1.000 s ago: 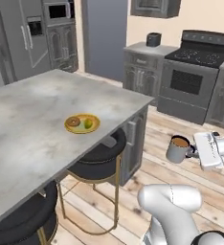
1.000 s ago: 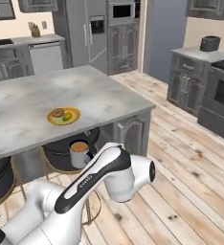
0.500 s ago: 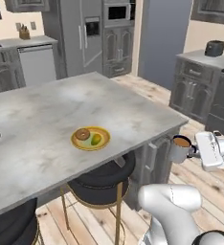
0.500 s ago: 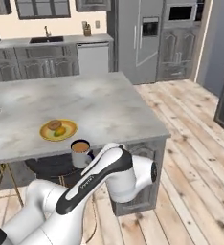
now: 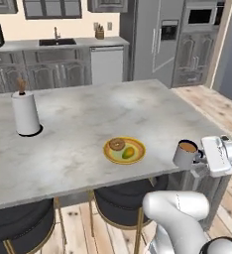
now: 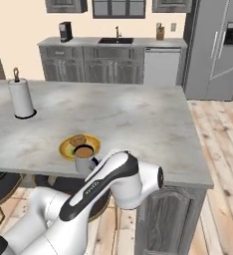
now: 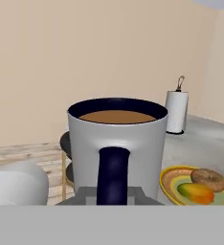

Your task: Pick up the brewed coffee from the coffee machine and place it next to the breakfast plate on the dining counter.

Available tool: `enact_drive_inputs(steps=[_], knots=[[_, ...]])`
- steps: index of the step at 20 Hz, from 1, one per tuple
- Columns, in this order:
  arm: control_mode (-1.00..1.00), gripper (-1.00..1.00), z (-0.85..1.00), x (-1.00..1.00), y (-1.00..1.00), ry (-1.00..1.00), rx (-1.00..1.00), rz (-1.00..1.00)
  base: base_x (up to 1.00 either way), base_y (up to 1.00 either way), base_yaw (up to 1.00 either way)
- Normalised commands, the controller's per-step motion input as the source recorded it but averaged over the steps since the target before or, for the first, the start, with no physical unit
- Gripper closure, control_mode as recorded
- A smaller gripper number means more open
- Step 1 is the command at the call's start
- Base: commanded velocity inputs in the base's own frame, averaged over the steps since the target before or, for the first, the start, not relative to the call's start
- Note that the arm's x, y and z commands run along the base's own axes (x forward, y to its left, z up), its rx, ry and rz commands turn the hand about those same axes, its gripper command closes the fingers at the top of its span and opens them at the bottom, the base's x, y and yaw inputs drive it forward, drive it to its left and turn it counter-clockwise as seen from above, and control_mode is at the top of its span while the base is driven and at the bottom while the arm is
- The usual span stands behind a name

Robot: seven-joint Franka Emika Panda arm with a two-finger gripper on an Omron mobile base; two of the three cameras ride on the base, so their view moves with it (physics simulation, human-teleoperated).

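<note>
While held clear of the marbled counter (image 5: 88, 129), just off its near edge and beside the breakfast plate (image 5: 124, 150), upright: the brewed coffee (image 5: 186, 154), a small white mug with a dark loop handle and brown liquid nearly to the rim. Seen close in the hand view too (image 7: 117, 148), handle facing the camera, rim dark inside. Not touching the stone top; hanging at about counter height, right of the plate in the left base view, in front of it in the right base view (image 6: 84, 158).

Reaching sideways from low behind the counter edge: the white arm (image 6: 113, 182), elbow bent, wrist level, with the gripper (image 5: 200, 158) at the mug's handle side. Jaws pressed together, pinching the mug by its handle.

Fingertips themselves hidden behind the handle and hand. Plate partly covered by the mug in the right base view, cut off at the frame edge in the hand view. Far off on the back wall counter, small and hard to make out: the coffee machine (image 6: 65, 31).
</note>
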Motion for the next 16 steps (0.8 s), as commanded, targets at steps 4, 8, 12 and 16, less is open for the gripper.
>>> enact_drive_inputs(steps=[4,8,12,16], knots=[[1.00,1.00,0.00,0.00,0.00,0.00,0.00,0.00,0.96,-0.09,0.62],[-1.00,1.00,-0.04,0.13,-0.04,0.00,0.00,0.05,0.60,-0.10,0.41],[-1.00,1.00,-0.02,0.44,-0.16,0.04,0.00,0.01,0.00,0.00,0.00],[-1.00,1.00,0.00,0.42,-0.23,0.05,0.00,-0.01,0.00,0.00,0.00]])
